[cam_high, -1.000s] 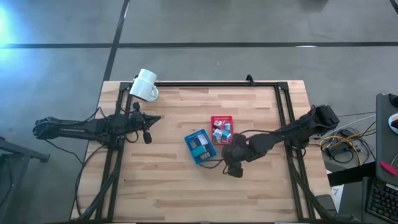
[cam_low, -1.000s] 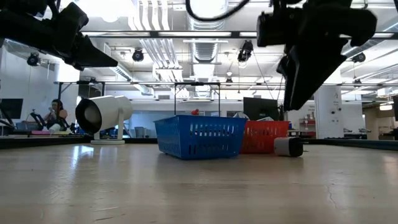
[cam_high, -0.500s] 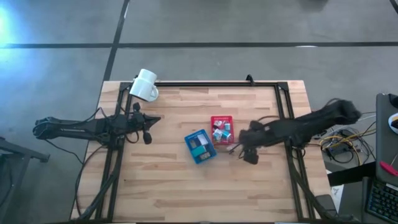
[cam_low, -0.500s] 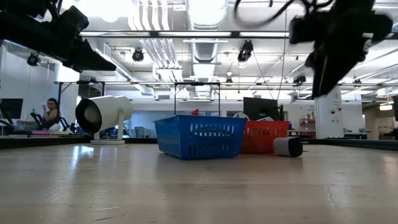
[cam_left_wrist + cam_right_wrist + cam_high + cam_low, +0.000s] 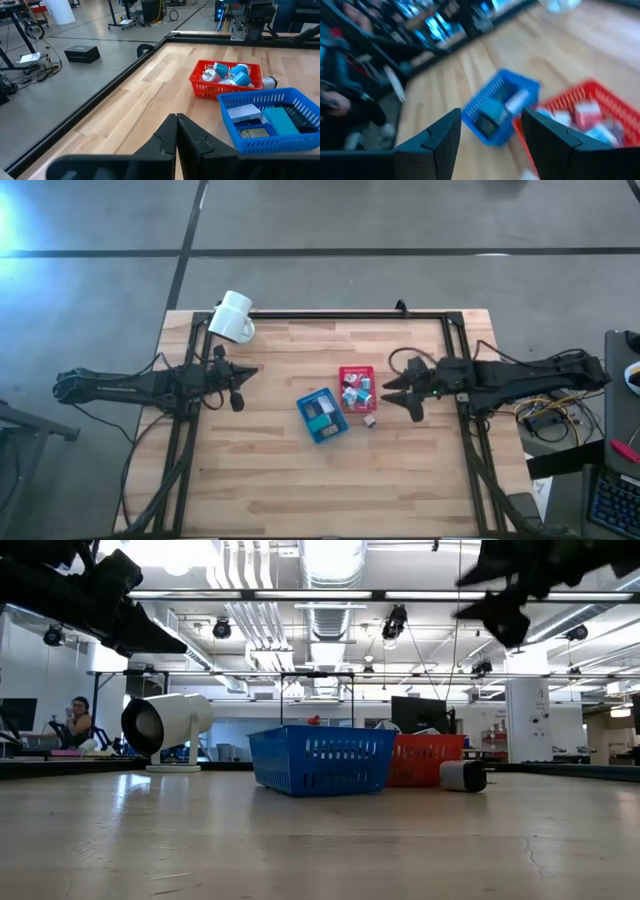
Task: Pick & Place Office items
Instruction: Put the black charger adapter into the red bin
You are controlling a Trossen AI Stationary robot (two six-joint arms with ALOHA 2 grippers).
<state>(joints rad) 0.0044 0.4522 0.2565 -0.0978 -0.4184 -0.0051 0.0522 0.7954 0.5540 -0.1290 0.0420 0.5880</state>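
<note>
Right end effector [image 5: 393,391] well above and to the right of block [image 5: 369,420].

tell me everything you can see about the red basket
The red basket is a small rectangular tray, plastic by its look, with slotted mesh walls and a solid rim. It sits upright on the wooden table, near the middle, just beside the blue basket. Inside lie several small white and teal items, piled loosely. One small pale item lies on the table just outside it. No gripper touches it.
</note>
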